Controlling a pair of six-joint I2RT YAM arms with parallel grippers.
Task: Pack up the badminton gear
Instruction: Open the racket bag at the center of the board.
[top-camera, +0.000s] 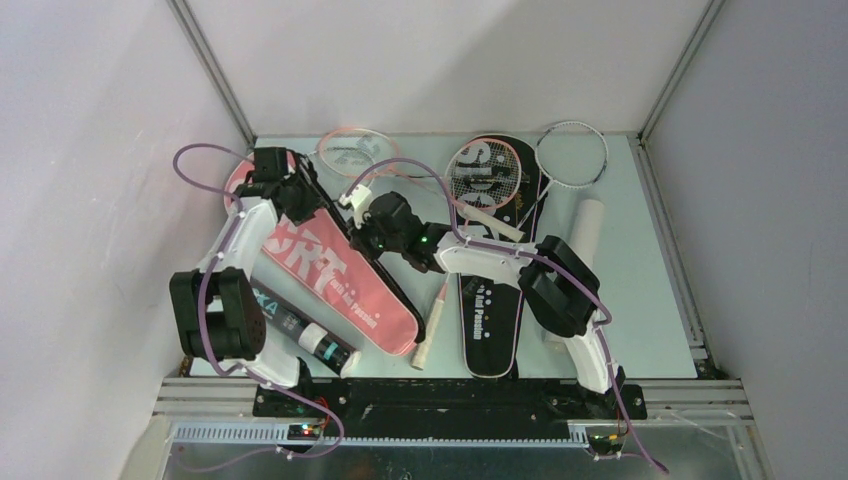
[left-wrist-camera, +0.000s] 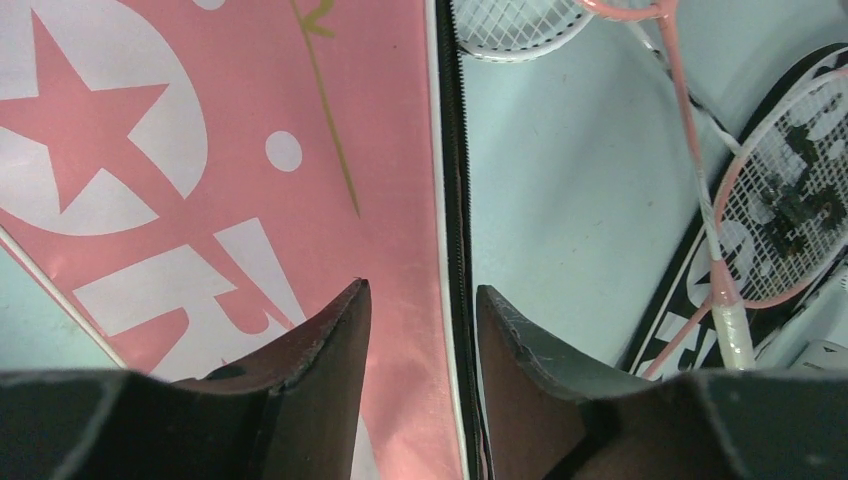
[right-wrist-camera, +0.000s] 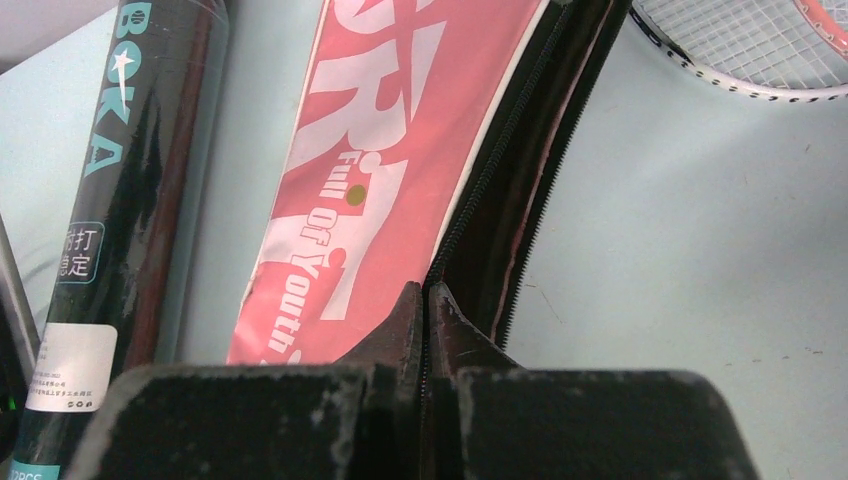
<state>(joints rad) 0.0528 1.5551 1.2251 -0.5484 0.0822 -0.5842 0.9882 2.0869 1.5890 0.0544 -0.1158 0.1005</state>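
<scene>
Pinching what looked like the zip edge of the limp, light pink cover (right-wrist-camera: 370, 150) on the table's (top-camera: 640, 300) left, the right gripper (right-wrist-camera: 425, 290) sat pressed together. The left gripper (left-wrist-camera: 420, 290) straddled that edge farther up, jaws spread. A black tube (right-wrist-camera: 130, 200) lay just beside the cover; beyond, a pink racket (left-wrist-camera: 690, 150) and black cover (top-camera: 490, 320) crowded its open side.

Top view: left arm (top-camera: 232, 240) covers wide end of pink fabric racket-shaped cover (top-camera: 335, 280) & pt of black cylindrical shuttle tube (top-camera: 285, 318). Right arm (top-camera: 480, 258) crosses black racket-shaped cover (top-camera: 490, 325) mid-length, hides btm end of white cylindrical tube (top-camera: 588, 220).
</scene>
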